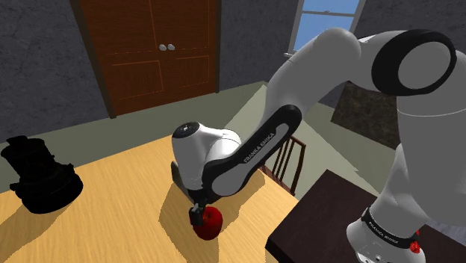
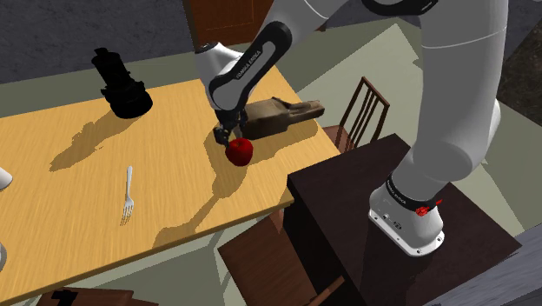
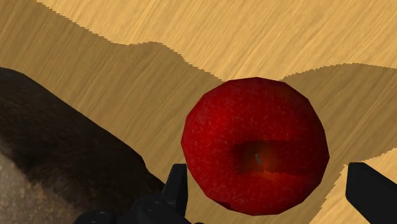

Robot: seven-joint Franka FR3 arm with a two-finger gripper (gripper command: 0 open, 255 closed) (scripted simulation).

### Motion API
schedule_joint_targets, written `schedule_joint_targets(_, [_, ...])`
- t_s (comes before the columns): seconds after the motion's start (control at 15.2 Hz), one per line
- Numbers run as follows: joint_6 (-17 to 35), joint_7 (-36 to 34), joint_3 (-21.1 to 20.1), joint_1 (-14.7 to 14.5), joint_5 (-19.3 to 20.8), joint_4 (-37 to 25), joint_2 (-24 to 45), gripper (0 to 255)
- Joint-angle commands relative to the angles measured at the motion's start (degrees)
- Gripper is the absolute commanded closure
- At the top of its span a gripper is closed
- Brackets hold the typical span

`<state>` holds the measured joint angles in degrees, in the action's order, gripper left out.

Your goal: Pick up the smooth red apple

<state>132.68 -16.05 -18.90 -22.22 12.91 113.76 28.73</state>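
Risk: apple [image 3: 254, 146] nudged sideways and rolling off across table [image 2: 69, 139] on closing now. Off-centre in gripper [image 3: 270, 181], hence first contact by one finger only. Also possible: squeezing out of a shallow pinch, fingertips seemingly not far down its rounded sides. Jaws open, well apart, nothing held. Apple resting on table between them, stem hollow up, almost against one finger, clear gap to the other.

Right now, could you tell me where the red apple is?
In the second exterior view the red apple sits on the wooden table, toward its right end, between the fingers of the open gripper, beside a brown bottle.
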Motion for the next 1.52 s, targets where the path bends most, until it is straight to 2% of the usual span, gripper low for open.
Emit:
schedule_joint_targets(0.0, [0.38, -0.15, 0.11, -0.11, 0.18, -0.01, 0.37, 0])
schedule_joint_targets(0.07, [0.38, -0.12, 0.11, -0.09, 0.17, 0.02, 0.35, 255])
schedule_joint_targets(0.66, [0.38, -0.15, 0.11, -0.11, 0.18, -0.01, 0.38, 255])
schedule_joint_targets(1.45, [-6.49, 1.81, -1.71, 1.22, -2.89, -0.57, -6.29, 255])
